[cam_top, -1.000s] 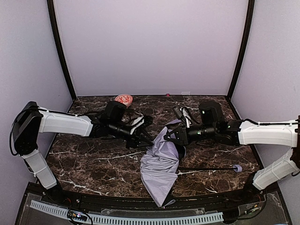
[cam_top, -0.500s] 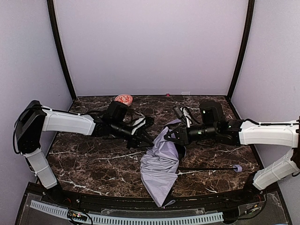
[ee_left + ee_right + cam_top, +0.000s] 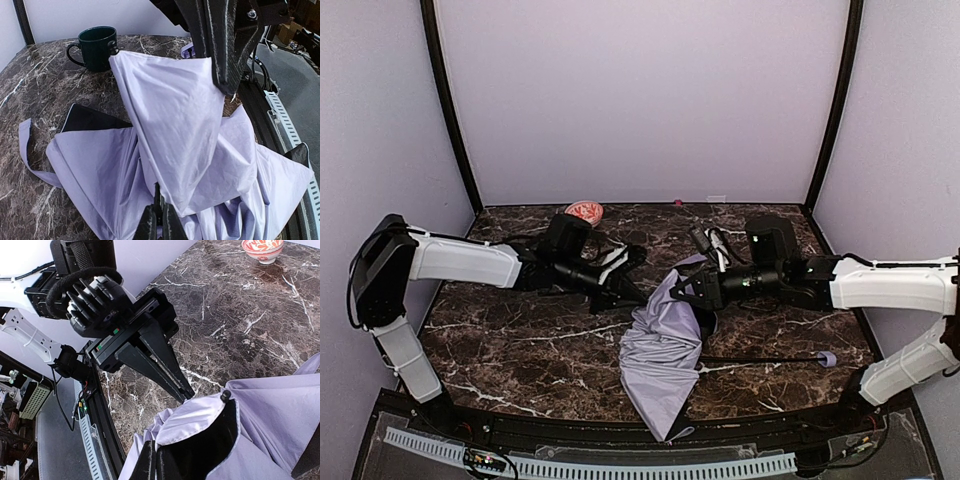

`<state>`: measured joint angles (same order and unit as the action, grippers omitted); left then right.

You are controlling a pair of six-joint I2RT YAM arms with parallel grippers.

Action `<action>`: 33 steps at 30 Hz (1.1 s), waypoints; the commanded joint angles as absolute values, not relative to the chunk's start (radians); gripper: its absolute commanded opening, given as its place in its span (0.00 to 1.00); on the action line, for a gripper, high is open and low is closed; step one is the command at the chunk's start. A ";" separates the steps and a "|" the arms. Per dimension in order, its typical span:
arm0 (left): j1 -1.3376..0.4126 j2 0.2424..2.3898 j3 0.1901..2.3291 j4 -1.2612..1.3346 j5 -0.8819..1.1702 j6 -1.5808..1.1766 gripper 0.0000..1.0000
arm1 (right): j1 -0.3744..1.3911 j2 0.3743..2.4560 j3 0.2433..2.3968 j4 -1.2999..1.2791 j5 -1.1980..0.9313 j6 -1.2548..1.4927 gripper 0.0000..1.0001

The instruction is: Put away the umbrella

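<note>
two end effectors meet at the umbrella (image 3: 660, 350), which lies half collapsed on the counter (image 3: 510, 340), toward the arm bases from the red bowl (image 3: 584, 211). the left end effector (image 3: 159, 222) is pressed together on a thin fold of the lavender canopy (image 3: 170, 125). the right end effector (image 3: 154, 460) pinches a raised corner of it, on the side away from the bowl. the risk, as i judge it: slick fabric slipping out of so small a bite, or opposing pulls dragging the shaft (image 3: 760, 359) and handle (image 3: 827, 357) across the counter instead of gathering the canopy.
</note>
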<state>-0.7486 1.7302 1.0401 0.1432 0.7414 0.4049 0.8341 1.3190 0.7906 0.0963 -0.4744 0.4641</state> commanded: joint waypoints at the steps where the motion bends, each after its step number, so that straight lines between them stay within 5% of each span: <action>1: -0.744 1.672 1.014 0.163 0.751 0.402 0.00 | 0.843 1.290 0.791 0.089 -0.462 0.447 0.00; 8: -0.732 1.654 0.950 0.153 0.680 0.421 0.00 | 0.796 1.184 0.743 -0.007 -0.306 0.433 0.00; 19: -0.733 1.678 0.914 0.186 0.676 0.379 0.00 | 0.718 1.129 0.585 0.060 -0.362 0.489 0.00; 33: -0.743 1.767 0.998 0.156 0.684 0.323 0.00 | 0.718 1.235 0.702 0.117 -0.479 0.456 0.00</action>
<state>-0.7414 1.7390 0.9665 0.1829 0.6872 0.3500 0.7235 1.2079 0.6441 0.0391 -0.4339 0.4702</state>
